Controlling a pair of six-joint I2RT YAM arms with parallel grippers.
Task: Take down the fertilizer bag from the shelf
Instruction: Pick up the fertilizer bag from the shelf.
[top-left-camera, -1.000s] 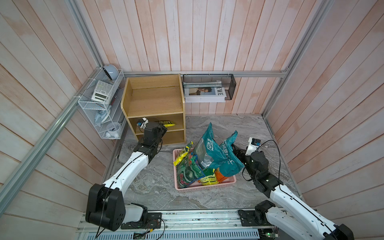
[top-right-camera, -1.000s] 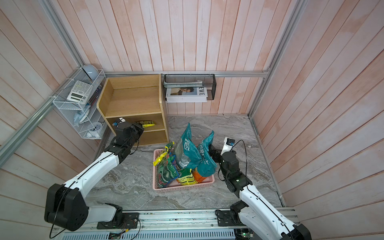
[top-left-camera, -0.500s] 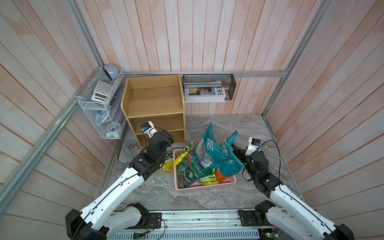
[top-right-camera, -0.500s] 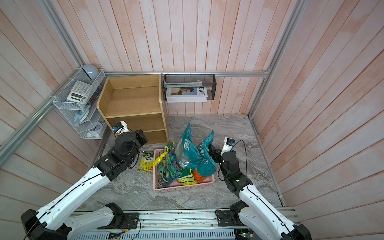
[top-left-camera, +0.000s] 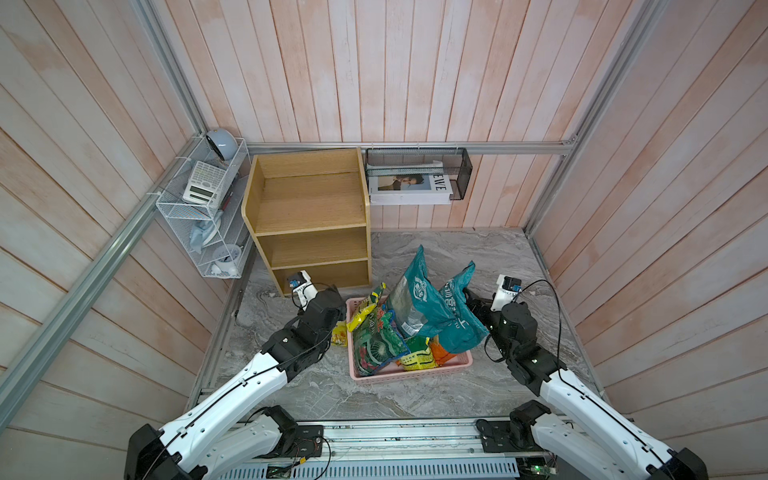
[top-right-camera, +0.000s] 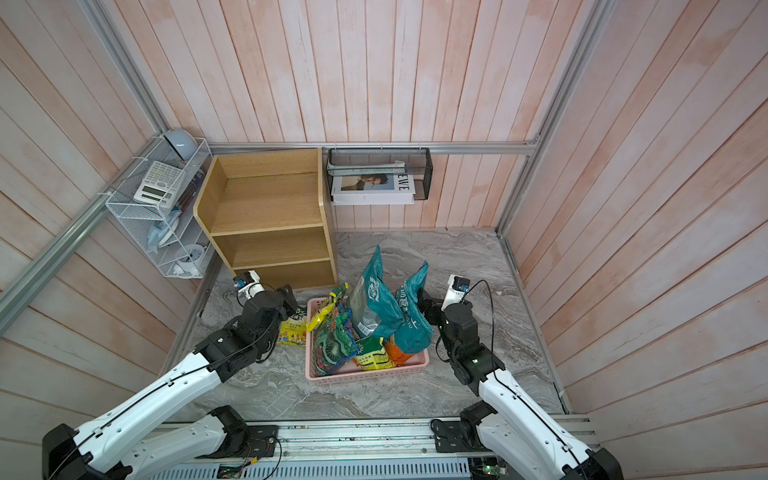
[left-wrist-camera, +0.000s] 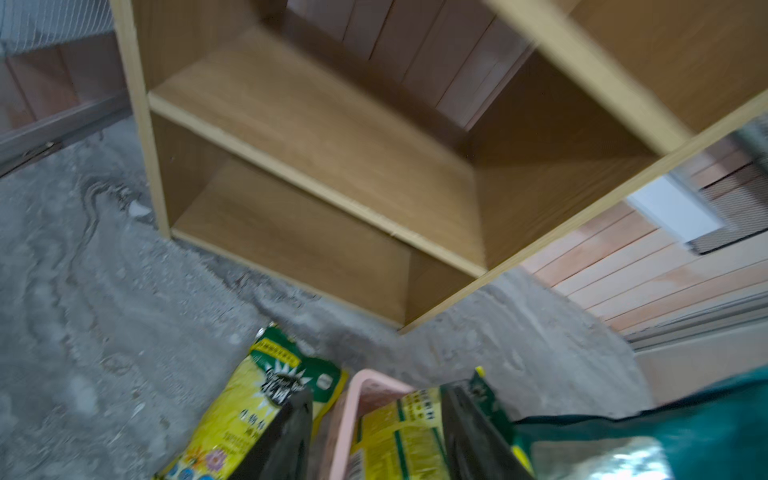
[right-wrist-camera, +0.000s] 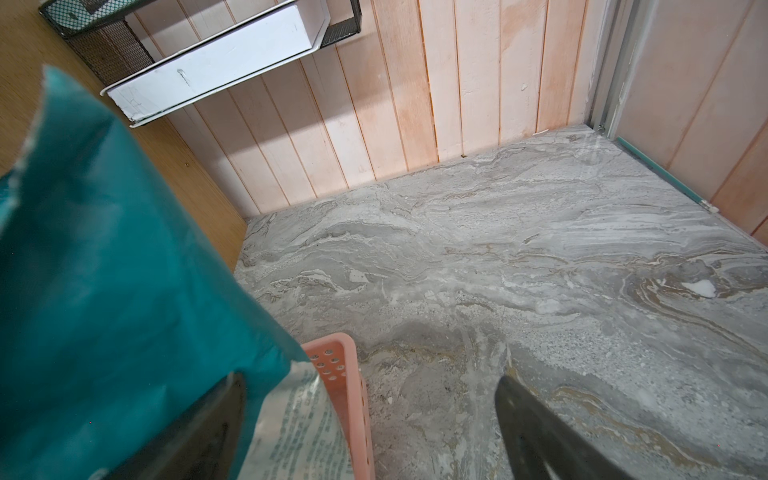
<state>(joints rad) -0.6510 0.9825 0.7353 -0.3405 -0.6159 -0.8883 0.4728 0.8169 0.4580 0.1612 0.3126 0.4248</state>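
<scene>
The tan wooden shelf (top-left-camera: 307, 208) (top-right-camera: 266, 208) (left-wrist-camera: 332, 145) stands at the back left, and all three tiers show bare. The yellow, green-topped fertilizer bag (top-left-camera: 340, 334) (top-right-camera: 293, 330) (left-wrist-camera: 249, 399) lies on the marble floor against the left side of the pink basket (top-left-camera: 411, 372) (left-wrist-camera: 365, 382). My left gripper (top-left-camera: 334, 320) (left-wrist-camera: 376, 432) hovers over it, open, one finger above the bag and the basket's rim between the jaws. My right gripper (top-left-camera: 473, 307) (right-wrist-camera: 370, 428) is open at the basket's right corner (right-wrist-camera: 345, 374), one finger against a teal bag (right-wrist-camera: 124, 270).
The basket holds several bags, with two tall teal ones (top-left-camera: 424, 299) standing up. A white wire rack (top-left-camera: 208, 216) hangs on the left wall. A black mesh wall basket (top-left-camera: 415, 183) with a magazine hangs right of the shelf. Bare marble floor (right-wrist-camera: 540, 249) lies to the right.
My left arm pulled back from the shelf's middle tier with the yellow bag, came down beside the pink basket, and its jaws opened. The right arm has not moved.
</scene>
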